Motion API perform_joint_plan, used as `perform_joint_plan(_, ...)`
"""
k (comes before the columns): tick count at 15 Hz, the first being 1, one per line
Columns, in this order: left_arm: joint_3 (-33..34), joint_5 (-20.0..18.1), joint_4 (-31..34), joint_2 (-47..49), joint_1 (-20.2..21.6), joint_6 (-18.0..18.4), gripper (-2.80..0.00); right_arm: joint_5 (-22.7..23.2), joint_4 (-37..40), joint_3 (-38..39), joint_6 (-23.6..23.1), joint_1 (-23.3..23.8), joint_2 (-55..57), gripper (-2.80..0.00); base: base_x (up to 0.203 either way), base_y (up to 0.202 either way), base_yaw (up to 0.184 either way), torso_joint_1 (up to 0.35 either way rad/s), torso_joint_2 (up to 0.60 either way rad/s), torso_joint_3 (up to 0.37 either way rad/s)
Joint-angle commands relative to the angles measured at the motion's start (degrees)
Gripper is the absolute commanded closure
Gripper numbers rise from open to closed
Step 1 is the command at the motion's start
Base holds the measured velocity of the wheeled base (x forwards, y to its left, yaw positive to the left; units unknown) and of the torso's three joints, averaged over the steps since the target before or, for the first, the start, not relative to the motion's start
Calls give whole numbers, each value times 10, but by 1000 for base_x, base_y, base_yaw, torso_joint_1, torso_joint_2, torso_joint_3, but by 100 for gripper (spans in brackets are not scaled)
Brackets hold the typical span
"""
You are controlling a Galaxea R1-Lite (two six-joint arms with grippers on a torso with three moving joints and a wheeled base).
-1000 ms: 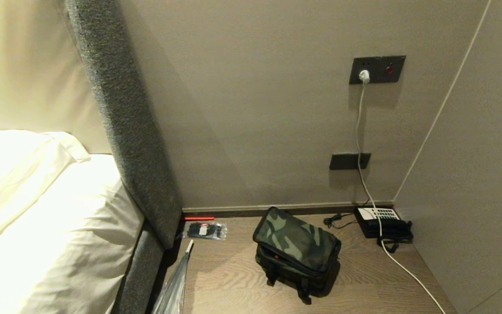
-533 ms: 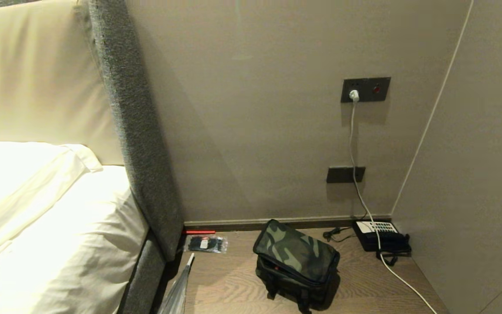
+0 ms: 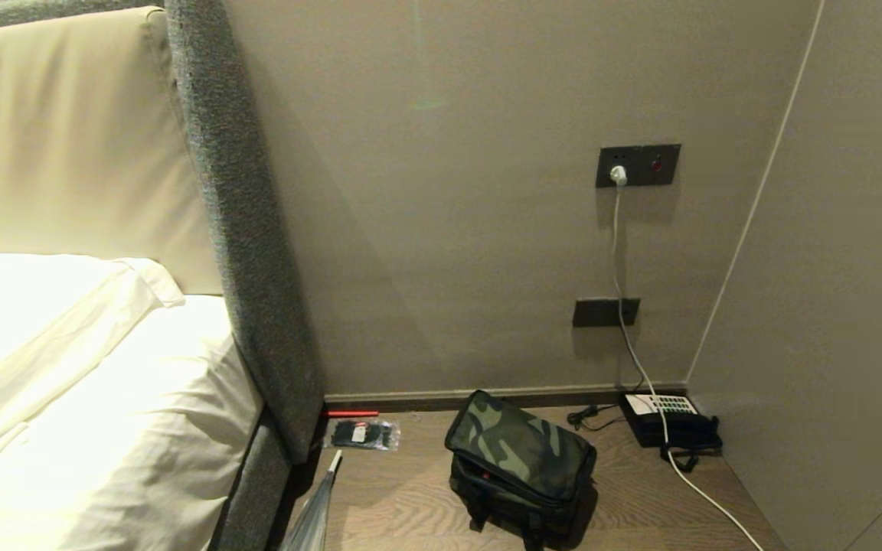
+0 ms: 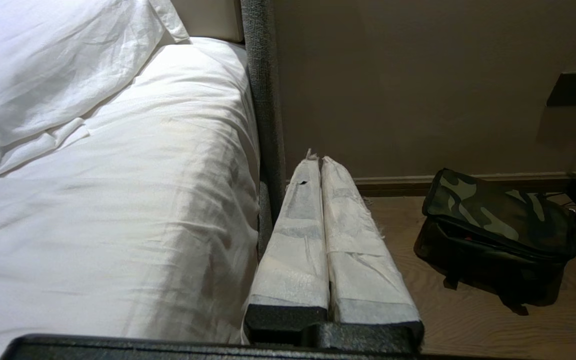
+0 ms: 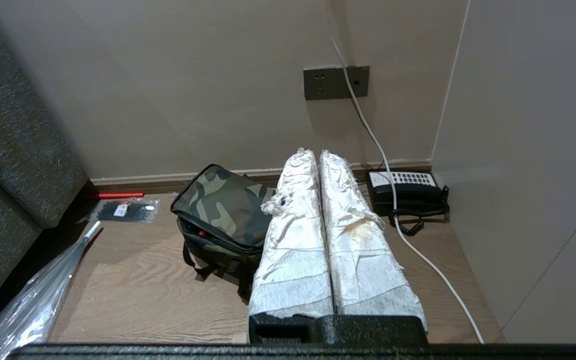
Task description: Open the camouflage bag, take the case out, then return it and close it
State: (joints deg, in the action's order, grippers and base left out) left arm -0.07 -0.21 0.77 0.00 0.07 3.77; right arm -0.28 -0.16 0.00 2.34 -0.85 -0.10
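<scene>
Two idle grippers pressed closed, camouflage bag (image 3: 521,459) on wooden floor (image 3: 410,497)

The right gripper's (image 5: 316,156) wrapped fingers (image 5: 295,240) are pressing together, with the camouflage bag (image 5: 220,210) sitting just beyond them on the floor (image 5: 133,280).

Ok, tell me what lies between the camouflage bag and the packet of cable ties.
Only bare wood floor lies between the camouflage bag and the packet of cable ties; the head and right wrist views both show that stretch.
</scene>
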Motion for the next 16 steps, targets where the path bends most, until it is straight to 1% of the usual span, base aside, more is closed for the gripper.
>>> perform_joint_plan(1,0,0,0,-1,0,0,0,0,-2,1,0,0,-15,0,0,0,0,0,0,0)
perform_joint_plan(16,0,0,0,-1,0,0,0,1,2,0,-5,0,-15,0,0,0,0,0,0,0)
